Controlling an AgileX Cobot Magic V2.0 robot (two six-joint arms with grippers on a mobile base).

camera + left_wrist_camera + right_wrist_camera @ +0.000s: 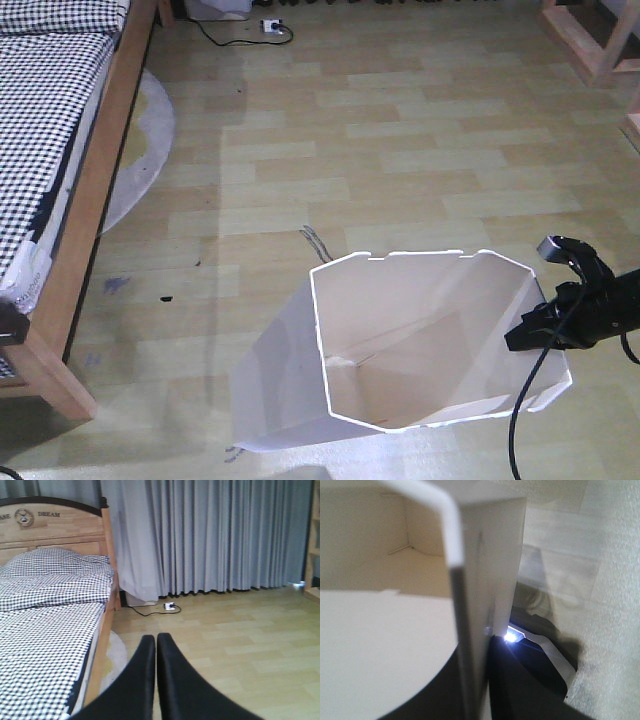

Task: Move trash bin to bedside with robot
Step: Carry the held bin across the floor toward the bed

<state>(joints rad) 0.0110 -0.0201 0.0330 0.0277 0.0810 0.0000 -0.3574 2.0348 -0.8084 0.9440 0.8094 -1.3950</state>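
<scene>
"Where's the trash bin (425,300)?"
"Tilted, well apart from the bed (95,190). The right gripper (524,336) pinches its wall. Only the right wrist view shows that up close."
"And the left gripper (156,641)?"
"Pressed together, holding nothing."

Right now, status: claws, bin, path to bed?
Left claw shut, empty. Right claw shut on rim of white angular plastic trash bin. Bin apart from wooden-framed checked bed; plank floor between, pale round rug at rail.

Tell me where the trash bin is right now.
Front view, lower centre-right: the trash bin is over the open floor, apart from the bed at left, the right tool clamped on its right wall.
</scene>
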